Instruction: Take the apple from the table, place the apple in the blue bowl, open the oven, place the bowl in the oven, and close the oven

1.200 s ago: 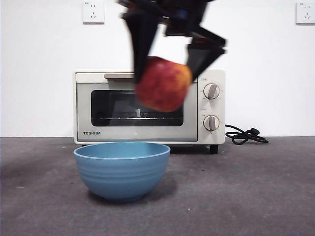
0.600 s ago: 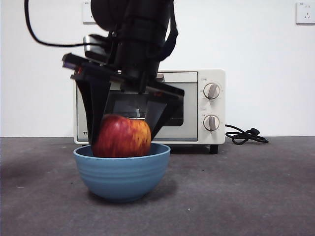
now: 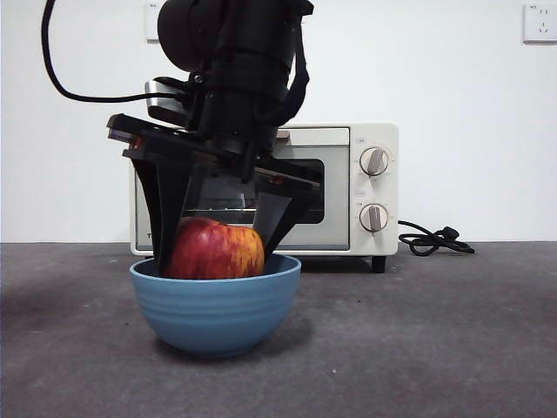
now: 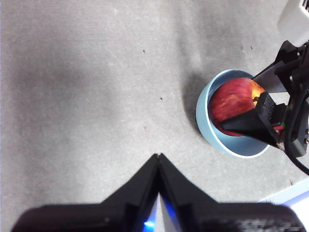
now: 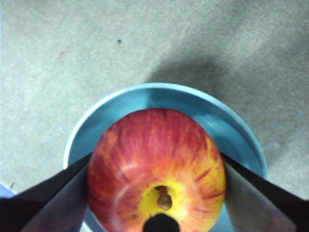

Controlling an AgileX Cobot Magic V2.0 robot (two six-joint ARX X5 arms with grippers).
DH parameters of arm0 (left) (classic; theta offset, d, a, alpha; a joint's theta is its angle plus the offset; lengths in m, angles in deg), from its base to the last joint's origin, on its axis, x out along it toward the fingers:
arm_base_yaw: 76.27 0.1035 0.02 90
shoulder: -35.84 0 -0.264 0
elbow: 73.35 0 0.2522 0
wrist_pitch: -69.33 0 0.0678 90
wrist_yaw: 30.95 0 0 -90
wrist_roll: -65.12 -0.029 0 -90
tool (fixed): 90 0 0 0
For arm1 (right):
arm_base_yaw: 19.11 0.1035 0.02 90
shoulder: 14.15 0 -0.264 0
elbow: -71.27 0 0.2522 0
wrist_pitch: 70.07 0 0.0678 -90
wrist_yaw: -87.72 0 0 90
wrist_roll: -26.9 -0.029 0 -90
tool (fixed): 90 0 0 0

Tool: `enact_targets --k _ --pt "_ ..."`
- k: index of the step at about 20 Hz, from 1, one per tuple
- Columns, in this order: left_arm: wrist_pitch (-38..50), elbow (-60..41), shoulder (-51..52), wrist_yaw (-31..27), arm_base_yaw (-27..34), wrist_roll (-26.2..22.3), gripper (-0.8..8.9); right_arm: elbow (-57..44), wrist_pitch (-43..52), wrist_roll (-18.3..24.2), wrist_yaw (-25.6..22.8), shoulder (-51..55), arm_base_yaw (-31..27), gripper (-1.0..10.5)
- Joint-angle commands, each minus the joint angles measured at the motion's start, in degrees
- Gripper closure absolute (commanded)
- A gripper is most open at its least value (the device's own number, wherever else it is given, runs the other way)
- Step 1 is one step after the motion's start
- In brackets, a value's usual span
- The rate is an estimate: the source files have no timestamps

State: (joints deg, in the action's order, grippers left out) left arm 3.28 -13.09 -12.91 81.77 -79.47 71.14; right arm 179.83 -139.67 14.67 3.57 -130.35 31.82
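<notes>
We see the right gripper (image 3: 218, 248) with jaws pinching the apple (image 3: 216, 250) between them, inside the blue bowl (image 3: 216, 305); the left gripper (image 4: 158, 159) has its jaws pressed together.

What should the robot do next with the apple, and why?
Probably open the right gripper and let go. The apple already sits low inside the bowl, with a finger on each side, so it only needs freeing. The oven is shut.
</notes>
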Motion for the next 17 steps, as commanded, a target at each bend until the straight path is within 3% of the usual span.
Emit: enact_targets --k 1,10,13,16,17 --pt "0.04 0.11 -0.02 0.17 -0.17 -0.46 8.19 0.17 0.13 -0.33 0.13 -0.96 0.11 4.3" --pt "3.34 0.11 -0.22 0.22 -0.17 -0.20 8.19 3.80 -4.66 -0.09 -0.22 2.16 0.04 4.5" --pt "6.43 0.66 -2.08 1.53 -0.17 1.09 8.19 5.92 -9.44 1.64 -5.70 6.80 -0.22 6.2" --pt "9.57 2.36 -6.27 5.73 -0.17 1.53 8.19 5.79 -12.46 2.43 -13.73 11.19 -1.95 9.7" --pt "10.43 3.54 -8.04 6.19 -0.17 1.53 8.19 5.62 -13.40 2.60 -15.82 12.46 -2.84 9.5"
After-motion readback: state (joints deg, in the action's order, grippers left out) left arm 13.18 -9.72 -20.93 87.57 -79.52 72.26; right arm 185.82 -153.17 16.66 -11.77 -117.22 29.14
